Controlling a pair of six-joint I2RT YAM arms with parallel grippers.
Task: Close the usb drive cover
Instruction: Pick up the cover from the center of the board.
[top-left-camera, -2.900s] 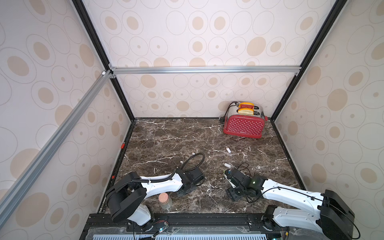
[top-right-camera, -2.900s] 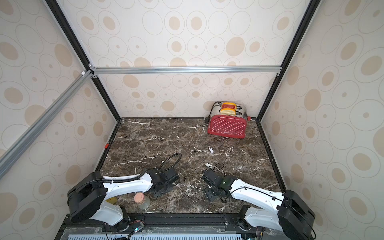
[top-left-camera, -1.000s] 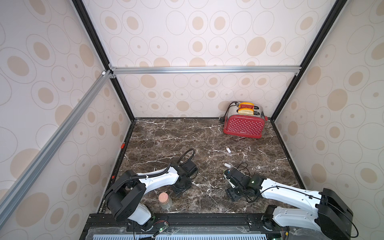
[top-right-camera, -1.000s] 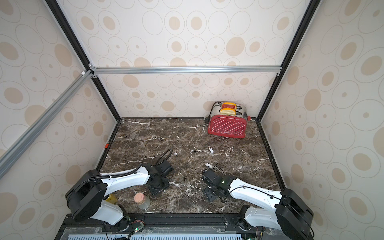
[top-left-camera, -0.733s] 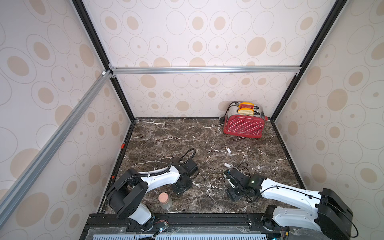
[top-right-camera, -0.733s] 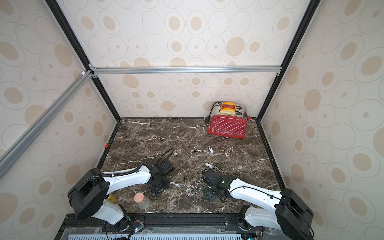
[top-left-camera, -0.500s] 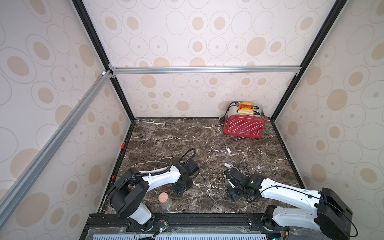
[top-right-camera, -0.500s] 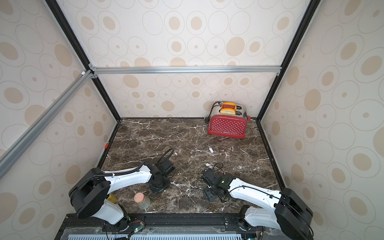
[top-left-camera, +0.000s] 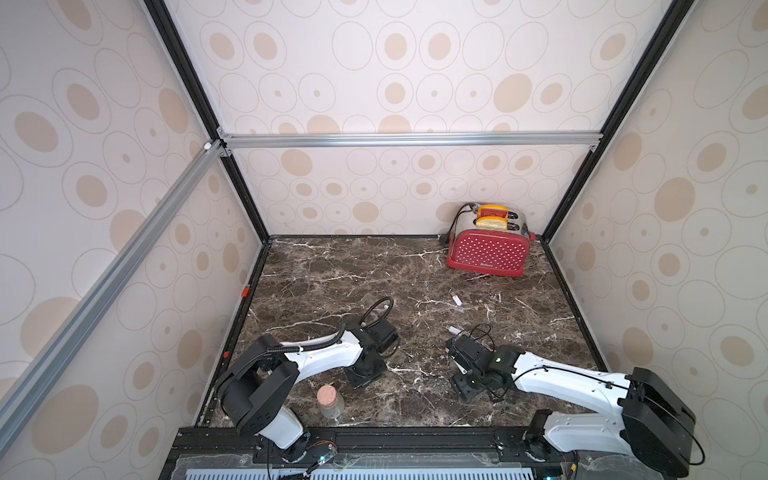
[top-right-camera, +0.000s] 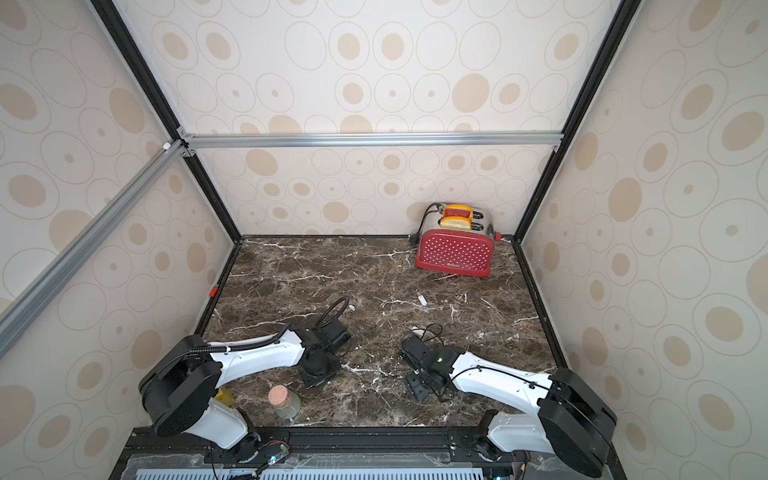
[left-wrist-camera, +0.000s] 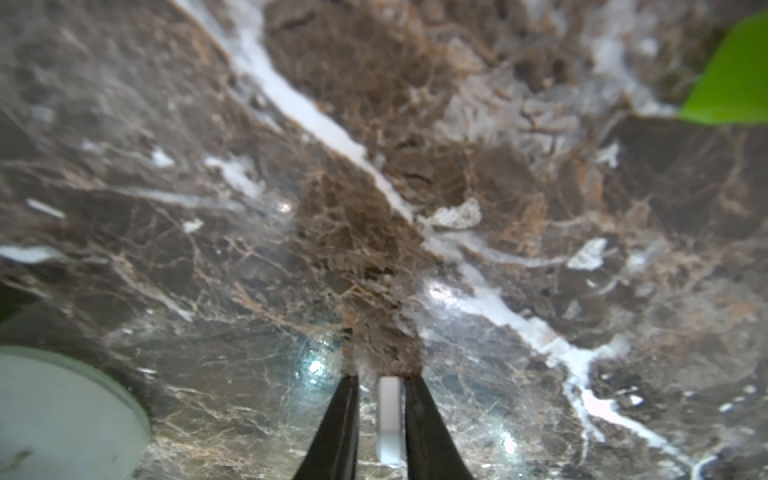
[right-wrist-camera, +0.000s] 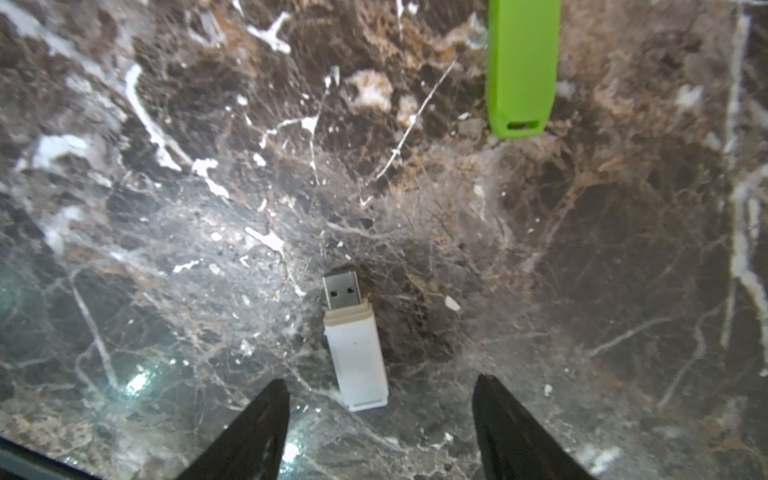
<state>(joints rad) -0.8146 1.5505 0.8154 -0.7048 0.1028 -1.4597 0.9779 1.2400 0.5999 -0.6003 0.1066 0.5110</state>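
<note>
The left gripper (left-wrist-camera: 380, 415) has narrowed around the small white plastic cap (left-wrist-camera: 390, 419), ready for lifting. The white USB drive (right-wrist-camera: 355, 353), connector bare, lies on the dark marble surface (right-wrist-camera: 582, 249) between the right gripper's (right-wrist-camera: 380, 419) apart jaws.

Toaster (top-left-camera: 487, 252): we see it red with white dots, upright at the far right corner of the table (top-left-camera: 332, 282), two slices poking out of its slots.
Jar (top-left-camera: 330, 402): we find it near the front edge, clear, closed with a cork.
Green stick (right-wrist-camera: 521, 68): we see it lying flat on the marble.
Table: we note dark brown marble with white veins.
Walls (top-right-camera: 374, 62): cream, with beige ovals.
</note>
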